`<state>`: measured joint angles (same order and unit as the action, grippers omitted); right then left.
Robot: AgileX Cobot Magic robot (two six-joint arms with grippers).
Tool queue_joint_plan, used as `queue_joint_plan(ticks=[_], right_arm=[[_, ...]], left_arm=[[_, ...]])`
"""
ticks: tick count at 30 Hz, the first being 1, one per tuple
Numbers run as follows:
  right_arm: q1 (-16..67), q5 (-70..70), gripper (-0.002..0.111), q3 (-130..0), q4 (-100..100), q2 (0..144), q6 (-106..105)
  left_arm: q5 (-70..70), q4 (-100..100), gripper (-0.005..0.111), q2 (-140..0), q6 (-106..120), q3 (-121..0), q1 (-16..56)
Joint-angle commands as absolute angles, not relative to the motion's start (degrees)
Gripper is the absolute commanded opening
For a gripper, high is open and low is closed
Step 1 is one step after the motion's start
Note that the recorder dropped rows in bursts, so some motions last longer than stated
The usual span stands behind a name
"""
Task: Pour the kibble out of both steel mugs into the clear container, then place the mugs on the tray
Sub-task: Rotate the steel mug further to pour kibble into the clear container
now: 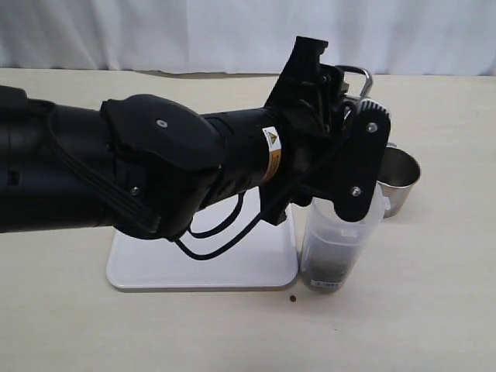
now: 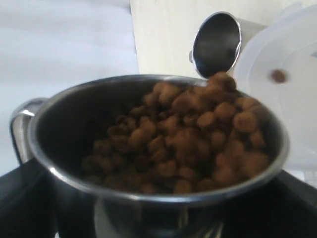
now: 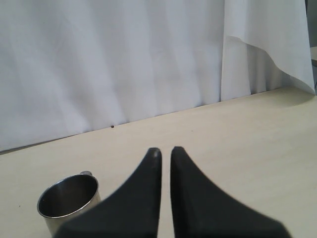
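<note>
Tan table (image 1: pixel 434 310) — left arm (image 1: pixel 155 163) overhangs the tray (image 1: pixel 256 267).

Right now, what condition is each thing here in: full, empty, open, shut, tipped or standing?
Held steel mug: tipped toward the container, full of kibble.
Kibble: spilling into the container.
Clear container: upright, open, partly filled.
Other steel mug: upright, empty.
Tray: flat, bare where visible.
Stray pellet: loose beside the container's base.
Left tool: clamped on the held steel mug.
Right tool: shut, empty.

Left arm (image 1: pixel 155 167) hangs over the clear container (image 1: pixel 335 252).
</note>
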<state>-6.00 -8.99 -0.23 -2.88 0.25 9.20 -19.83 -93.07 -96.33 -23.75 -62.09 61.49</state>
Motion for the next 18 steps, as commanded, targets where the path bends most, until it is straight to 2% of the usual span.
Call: queue_joint_plan(ticks=[1, 18], right_arm=[[-5.91, -9.26, 0.005, 0.0, -2.73, 0.0, 9.15], [-5.91, -9.26, 0.005, 0.0, -2.73, 0.0, 9.15]], left_arm=[[-21.34, -94.77, 0.0, -96.09, -23.61, -62.74, 61.71], [-20.99, -95.51, 0.0, -96.09, -20.75, -62.74, 61.71]])
